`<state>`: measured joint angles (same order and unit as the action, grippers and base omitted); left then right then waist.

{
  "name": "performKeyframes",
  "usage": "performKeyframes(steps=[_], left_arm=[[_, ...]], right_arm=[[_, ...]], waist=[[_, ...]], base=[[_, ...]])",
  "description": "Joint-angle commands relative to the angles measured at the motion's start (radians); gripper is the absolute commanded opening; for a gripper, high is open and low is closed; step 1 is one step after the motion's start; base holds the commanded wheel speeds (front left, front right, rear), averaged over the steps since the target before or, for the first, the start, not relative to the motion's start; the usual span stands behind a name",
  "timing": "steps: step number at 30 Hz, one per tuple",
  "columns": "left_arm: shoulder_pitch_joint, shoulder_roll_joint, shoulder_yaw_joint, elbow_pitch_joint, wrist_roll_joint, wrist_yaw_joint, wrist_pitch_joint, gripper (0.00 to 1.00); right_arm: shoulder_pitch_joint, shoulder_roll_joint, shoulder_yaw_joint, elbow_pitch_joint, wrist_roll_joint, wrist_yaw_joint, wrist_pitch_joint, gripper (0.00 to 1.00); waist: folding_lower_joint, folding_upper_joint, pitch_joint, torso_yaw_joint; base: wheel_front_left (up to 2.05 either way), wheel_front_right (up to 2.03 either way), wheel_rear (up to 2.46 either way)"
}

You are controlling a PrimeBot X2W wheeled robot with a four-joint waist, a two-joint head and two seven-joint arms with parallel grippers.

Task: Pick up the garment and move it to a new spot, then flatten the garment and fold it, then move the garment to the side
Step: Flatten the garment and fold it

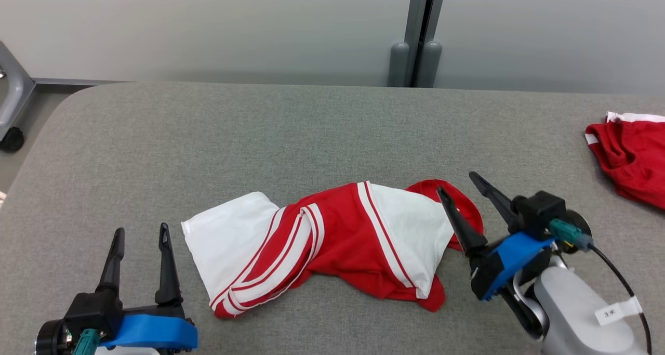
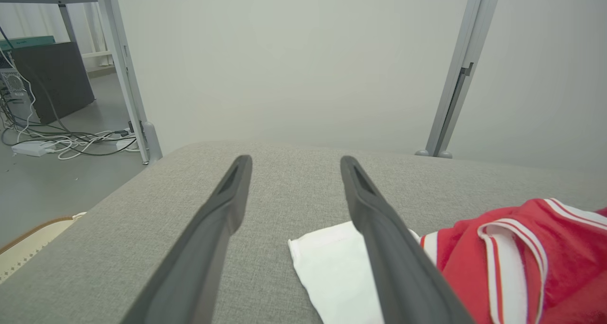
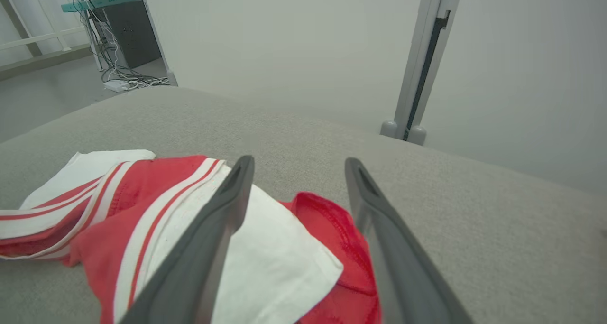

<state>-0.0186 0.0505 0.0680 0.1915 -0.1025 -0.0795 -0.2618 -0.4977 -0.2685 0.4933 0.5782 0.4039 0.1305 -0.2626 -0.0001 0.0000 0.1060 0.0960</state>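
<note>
Garment (image 1: 332, 240): crumpled mid-table (image 1: 311, 126) before me, long axis running left-right.
Right gripper (image 1: 457, 182): my farther one, fingers apart, empty, at its right end.
Left gripper (image 1: 142, 228): fingers apart, beside the white left end.

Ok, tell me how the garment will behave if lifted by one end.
Likely floppy: the garment lies twisted and creased on the table, so its free end would hang and drag. Probably light: the cloth looks thin, its folds low. The twist may unwind as it rises.
</note>
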Motion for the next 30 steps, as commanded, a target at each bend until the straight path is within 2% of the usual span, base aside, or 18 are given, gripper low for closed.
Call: performKeyframes(steps=[1,7,12,20,21,22,23,27,30], left_arm=[[0.007,0.0,0.004,-0.007,0.004,0.001,-0.004,1.0],[0.004,0.0,0.001,-0.019,0.004,0.001,-0.004,1.0],[-0.021,-0.001,-0.003,-0.02,0.007,-0.004,-0.004,1.0],[-0.055,-0.001,-0.023,-0.015,0.0,-0.006,-0.004,1.0],[-0.057,0.0,-0.025,-0.014,-0.001,-0.005,-0.004,1.0],[-0.058,0.0,-0.026,-0.012,-0.001,-0.005,-0.004,1.0],[-0.06,0.0,-0.027,-0.011,-0.002,-0.005,-0.004,1.0],[-0.053,-0.001,-0.017,-0.01,-0.001,-0.001,-0.004,1.0],[-0.038,0.0,-0.012,-0.007,0.003,0.004,-0.004,1.0]], right_arm=[[0.041,-0.004,-0.024,-0.011,-0.01,0.001,-0.003,1.0],[0.108,0.005,-0.105,-0.019,-0.062,0.001,0.009,1.0],[0.067,0.025,-0.125,0.013,-0.098,0.001,0.033,1.0],[-0.009,0.066,-0.11,0.191,-0.122,0.001,0.061,1.0],[-0.019,0.068,-0.104,0.213,-0.118,0.001,0.06,0.91],[-0.029,0.07,-0.099,0.235,-0.112,0.0,0.054,0.35],[-0.037,0.076,-0.093,0.247,-0.105,0.0,0.043,0.0],[-0.045,0.084,-0.073,0.264,-0.077,0.0,0.011,0.0],[-0.034,0.084,-0.053,0.232,-0.062,0.001,0.0,0.0]], waist=[[0.0001,0.0,0.003,-0.003],[0.0001,0.0,0.027,-0.007],[0.0001,0.0,0.053,0.002],[0.0001,0.0,0.095,0.033],[0.0001,0.0,0.098,0.035],[0.0001,0.0,0.1,0.038],[0.0001,0.0,0.102,0.039],[0.0001,0.0,0.097,0.032],[0.0001,0.0,0.081,0.022]], base=[[0.0,0.0,0.0],[0.0,0.0,0.0],[0.0,0.0,0.0],[0.0,0.0,0.0],[0.0,0.0,0.0],[0.0,0.0,0.0],[0.0,0.0,0.0],[0.0,0.0,0.0],[0.0,0.0,0.0]])
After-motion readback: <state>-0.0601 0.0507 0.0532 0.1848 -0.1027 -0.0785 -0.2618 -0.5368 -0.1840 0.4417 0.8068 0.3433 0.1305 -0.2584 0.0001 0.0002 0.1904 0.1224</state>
